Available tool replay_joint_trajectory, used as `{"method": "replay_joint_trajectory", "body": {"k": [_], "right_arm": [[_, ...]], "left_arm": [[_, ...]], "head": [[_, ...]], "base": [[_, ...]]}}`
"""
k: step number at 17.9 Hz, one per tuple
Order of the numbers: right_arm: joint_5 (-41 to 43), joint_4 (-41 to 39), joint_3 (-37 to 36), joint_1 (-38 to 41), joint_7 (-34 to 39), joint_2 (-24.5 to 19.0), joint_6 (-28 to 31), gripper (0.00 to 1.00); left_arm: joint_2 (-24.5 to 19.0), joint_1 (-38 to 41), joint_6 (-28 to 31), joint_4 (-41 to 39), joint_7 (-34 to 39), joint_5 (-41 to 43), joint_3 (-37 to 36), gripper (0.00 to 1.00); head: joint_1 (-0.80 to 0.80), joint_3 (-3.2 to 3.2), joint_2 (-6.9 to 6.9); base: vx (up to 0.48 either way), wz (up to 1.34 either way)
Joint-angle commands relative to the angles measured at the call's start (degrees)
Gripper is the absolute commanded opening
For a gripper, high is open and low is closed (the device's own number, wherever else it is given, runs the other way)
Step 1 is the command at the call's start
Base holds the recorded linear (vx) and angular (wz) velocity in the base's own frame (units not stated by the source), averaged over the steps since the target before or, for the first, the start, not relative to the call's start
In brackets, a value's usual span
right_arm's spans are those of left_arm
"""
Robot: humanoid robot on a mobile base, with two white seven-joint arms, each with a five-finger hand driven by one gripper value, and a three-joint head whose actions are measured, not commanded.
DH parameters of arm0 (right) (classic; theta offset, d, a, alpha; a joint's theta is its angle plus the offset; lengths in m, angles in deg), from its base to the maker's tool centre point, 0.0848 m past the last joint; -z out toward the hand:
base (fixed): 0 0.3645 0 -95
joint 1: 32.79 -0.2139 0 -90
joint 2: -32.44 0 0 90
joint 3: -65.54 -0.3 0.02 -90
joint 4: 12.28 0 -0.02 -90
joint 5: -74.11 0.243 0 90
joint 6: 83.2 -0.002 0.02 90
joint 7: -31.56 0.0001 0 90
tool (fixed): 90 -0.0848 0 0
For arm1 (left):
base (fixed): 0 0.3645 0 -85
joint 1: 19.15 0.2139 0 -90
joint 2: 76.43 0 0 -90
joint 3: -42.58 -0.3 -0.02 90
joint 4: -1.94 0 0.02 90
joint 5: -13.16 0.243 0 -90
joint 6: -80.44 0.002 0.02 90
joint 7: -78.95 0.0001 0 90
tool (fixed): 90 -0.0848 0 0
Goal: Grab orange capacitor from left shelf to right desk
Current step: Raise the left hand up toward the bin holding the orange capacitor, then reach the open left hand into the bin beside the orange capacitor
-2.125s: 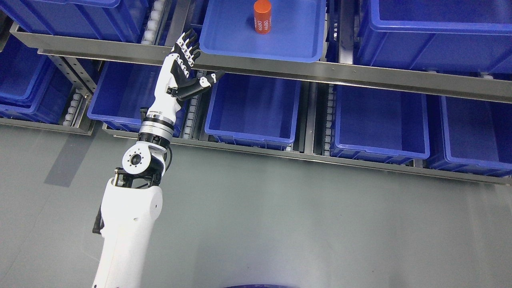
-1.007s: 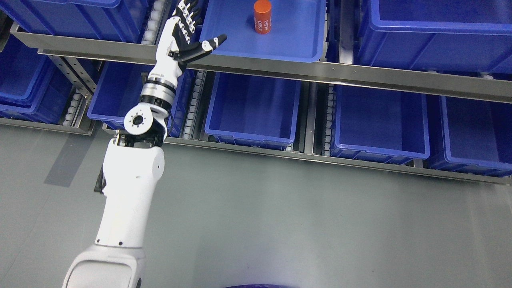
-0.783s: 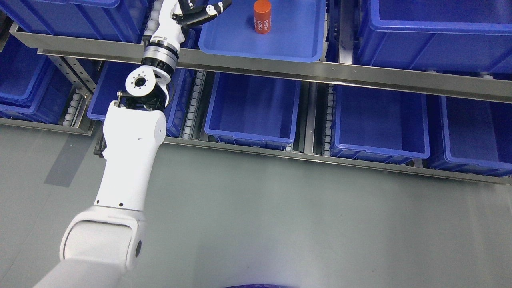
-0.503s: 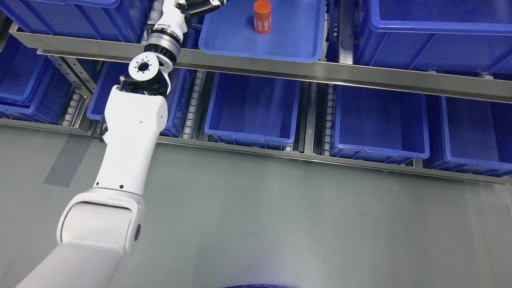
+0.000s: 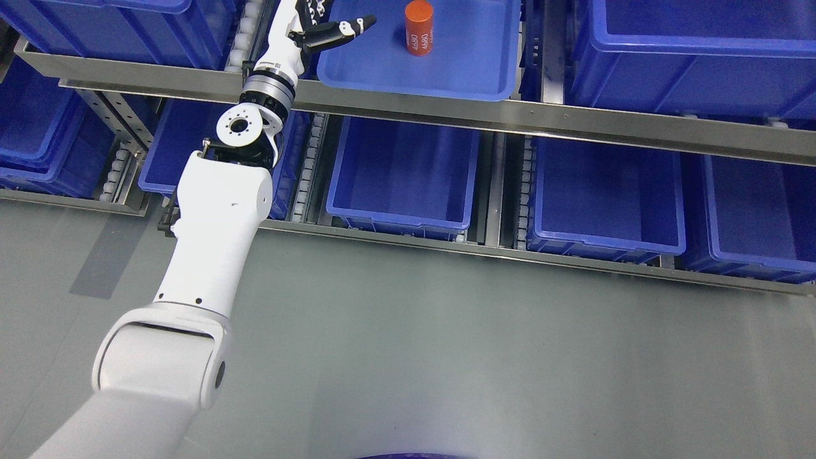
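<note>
An orange capacitor [image 5: 419, 27] with white print stands upright in a shallow blue tray [image 5: 472, 70] on the upper shelf. My left hand [image 5: 322, 22] is over the tray's left rim, to the left of the capacitor and apart from it. Its thumb points right toward the capacitor and its fingers are spread, partly cut off by the top edge. It holds nothing. The left arm [image 5: 210, 255] reaches up from the lower left. The right arm is out of view.
A steel shelf rail [image 5: 574, 124] runs under the tray. Deep blue bins stand on the lower shelf [image 5: 408, 172] [image 5: 605, 197] and beside the tray [image 5: 695, 57]. Grey floor [image 5: 446, 350] fills the foreground.
My left arm has risen from below the upper shelf rail up to the tray. In the last half second the hand has shifted right and slightly down. The capacitor has not moved.
</note>
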Motion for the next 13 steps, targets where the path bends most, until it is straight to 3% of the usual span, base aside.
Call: {"method": "replay_joint_trajectory", "body": {"k": [1, 2, 5, 9, 13], "right_arm": [[-0.35, -1.0, -0.62, 1.32, 0.0, 1.0, 0.01, 1.0], [-0.35, -1.0, -0.62, 1.32, 0.0, 1.0, 0.01, 1.0], [-0.35, -1.0, -0.62, 1.32, 0.0, 1.0, 0.01, 1.0], [-0.35, -1.0, -0.62, 1.23, 0.0, 1.0, 0.01, 1.0], [-0.35, -1.0, -0.62, 1.32, 0.0, 1.0, 0.01, 1.0]], "left_arm": [[-1.0, 9.07, 6.99, -15.79, 0.2, 0.02, -1.29, 1.0], [-1.0, 10.75, 8.59, -19.76, 0.54, 0.02, -1.29, 1.0], [-1.0, 11.29, 8.61, -20.33, 0.64, 0.11, -1.29, 1.0], [-1.0, 11.56, 5.62, -23.12, 0.46, 0.11, -1.46, 1.0], [-1.0, 18.75, 3.17, -30.96, 0.55, 0.11, -1.55, 1.0]], "head": [[0.0, 0.0, 0.0], [0.0, 0.0, 0.0], [0.0, 0.0, 0.0], [0.0, 0.0, 0.0], [0.0, 0.0, 0.0]], "base": [[0.0, 0.0], [0.0, 0.0], [0.012, 0.0], [0.013, 0.01], [0.025, 0.01]]}}
